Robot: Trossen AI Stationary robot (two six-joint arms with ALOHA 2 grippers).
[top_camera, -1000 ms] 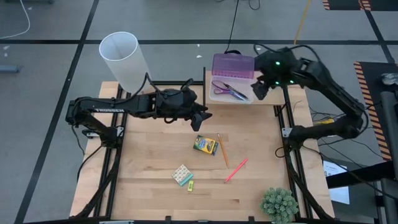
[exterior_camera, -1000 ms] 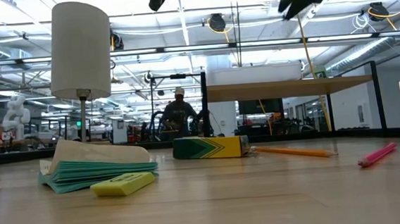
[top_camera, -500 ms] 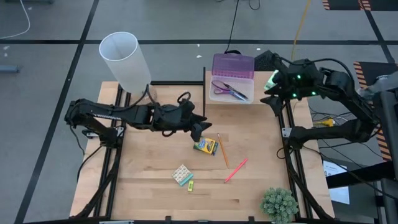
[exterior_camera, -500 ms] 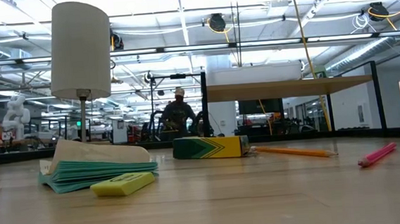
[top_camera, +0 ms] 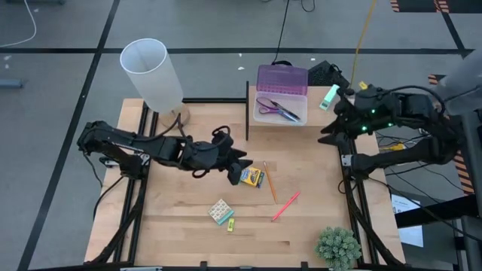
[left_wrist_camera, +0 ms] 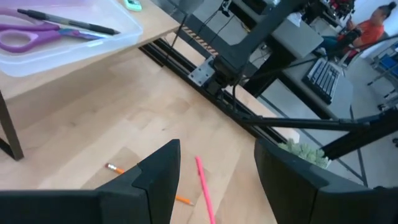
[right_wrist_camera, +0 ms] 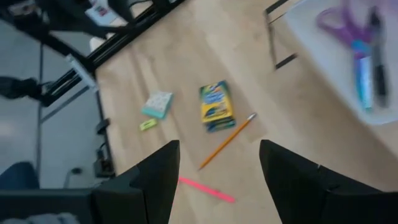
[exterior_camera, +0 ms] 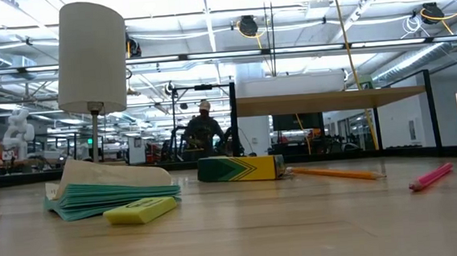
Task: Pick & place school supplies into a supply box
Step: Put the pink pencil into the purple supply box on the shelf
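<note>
Our left gripper (top_camera: 242,166) has moved a little toward the front of the table and now hangs high above the crayon box (top_camera: 249,176). A second ago it was nearer the supply box. Its two fingers are spread apart with nothing between them. In the left wrist view we see past those fingers to the pink pen (left_wrist_camera: 204,198) and one end of the orange pencil (left_wrist_camera: 115,168) on the wood.

Our right gripper (top_camera: 331,134) has pulled back from the supply box (top_camera: 282,96) to the right edge of the table. Its fingers are apart too, and it holds nothing.

The purple scissors (top_camera: 276,109) and a black pen (left_wrist_camera: 68,22) lie inside the supply box, so we think those two are done.

Things we still have to put away:
- The crayon box sits in the middle of the table.
- The orange pencil (top_camera: 269,181) lies just beside it.
- The pink pen (top_camera: 285,205) lies a bit nearer the front.
- The pad of sticky notes (top_camera: 221,211) lies at the front left.
- The tiny yellow piece (top_camera: 230,223) is right by the sticky notes.

We think the crayon box is next. The pencil is close, so we could bump it.
</note>
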